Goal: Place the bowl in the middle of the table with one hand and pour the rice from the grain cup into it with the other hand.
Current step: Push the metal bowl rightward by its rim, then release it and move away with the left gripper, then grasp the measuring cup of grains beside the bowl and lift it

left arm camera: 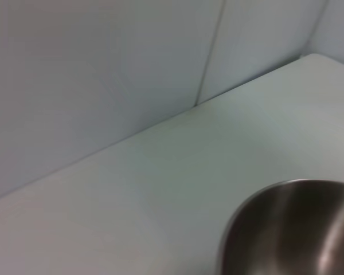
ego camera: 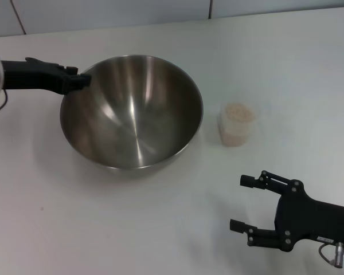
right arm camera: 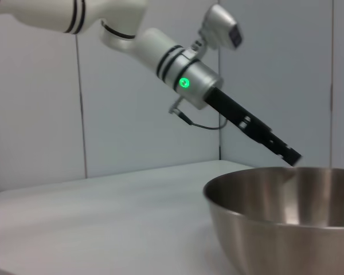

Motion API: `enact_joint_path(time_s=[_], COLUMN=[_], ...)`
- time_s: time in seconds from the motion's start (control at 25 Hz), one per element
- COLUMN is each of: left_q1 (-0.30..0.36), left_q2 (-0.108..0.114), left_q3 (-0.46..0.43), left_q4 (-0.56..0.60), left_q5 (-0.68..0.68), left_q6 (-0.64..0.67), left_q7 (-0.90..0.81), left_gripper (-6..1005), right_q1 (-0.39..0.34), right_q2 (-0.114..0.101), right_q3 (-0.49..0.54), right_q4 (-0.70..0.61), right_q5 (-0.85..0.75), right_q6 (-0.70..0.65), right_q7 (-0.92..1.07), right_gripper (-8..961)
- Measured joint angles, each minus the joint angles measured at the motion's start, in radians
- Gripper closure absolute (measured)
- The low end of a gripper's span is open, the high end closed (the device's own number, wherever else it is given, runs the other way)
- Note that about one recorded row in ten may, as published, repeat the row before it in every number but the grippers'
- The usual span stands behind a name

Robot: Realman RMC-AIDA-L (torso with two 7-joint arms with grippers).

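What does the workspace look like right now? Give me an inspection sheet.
Surface: white table, bare around the items.
Job's things: bowl upright, no rice in it; grain cup beside it, apart, holding rice.
Clutter: nothing seen.
Grippers: left pincer at the bowl's rim; right pincer open, near the table's front edge, short of the cup.
Cables: thin lead at the left wrist.
Surroundings: pale panelled wall.

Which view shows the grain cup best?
The head view: the grain cup stands upright on the table beside the bowl, rice visible inside. Neither wrist view shows it; both catch only part of the bowl.
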Motion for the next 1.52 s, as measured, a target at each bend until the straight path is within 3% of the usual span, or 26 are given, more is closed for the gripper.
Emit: enact_joint_path(time_s=[0.2, 0.36, 0.56, 0.68, 0.76, 0.92, 1.52], left_q1=[0.127, 0.268, 0.400, 0.444, 0.468, 0.491, 0.472], left_q2=[-0.003, -0.001, 0.001, 0.001, 0.000, -0.002, 0.000], left_q3=[0.003, 0.004, -0.002, -0.008, -0.008, -0.006, -0.002], left_q4=[0.174, 0.273, 0.300, 0.295, 0.292, 0.277, 0.263], left_q5=[-0.096, -0.206, -0.267, -0.271, -0.276, -0.288, -0.290], left_q6=[0.148, 0.238, 0.309, 0.341, 0.352, 0.355, 0.358], left_q7=[0.127, 0.271, 0.421, 0.465, 0.493, 0.518, 0.519], left_gripper=[679, 578, 358, 256, 188, 129, 130], right_q1=[0.003, -0.003, -0.016, -0.004, 0.013, 0.037, 0.173], right_q2=[0.002, 0.003, 0.005, 0.007, 0.008, 0.008, 0.011], right_q3=[0.069, 0.216, 0.416, 0.538, 0.653, 0.727, 0.715], right_q4=[0.022, 0.075, 0.136, 0.202, 0.265, 0.310, 0.388], right_q5=[0.005, 0.006, 0.006, 0.007, 0.007, 0.007, -0.002], right_q6=[0.000, 0.002, 0.051, 0.108, 0.155, 0.189, 0.396], right_q7=[0.001, -0.005, -0.082, -0.163, -0.232, -0.286, -0.308], right_gripper=[129, 129, 130, 130, 130, 129, 130])
